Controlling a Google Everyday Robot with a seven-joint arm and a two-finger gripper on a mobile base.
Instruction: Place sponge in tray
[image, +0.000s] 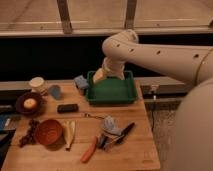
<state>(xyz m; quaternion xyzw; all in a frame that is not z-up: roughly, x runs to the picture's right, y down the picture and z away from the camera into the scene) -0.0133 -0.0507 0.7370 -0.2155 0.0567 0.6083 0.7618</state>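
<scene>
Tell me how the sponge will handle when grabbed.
The sponge looks small and soft-edged, so probably light and squashy. Its flat blocky shape should not roll. It sits close beside the tray, so a push may jam it against the wall; the gripper hangs over the tray's back corner.
</scene>
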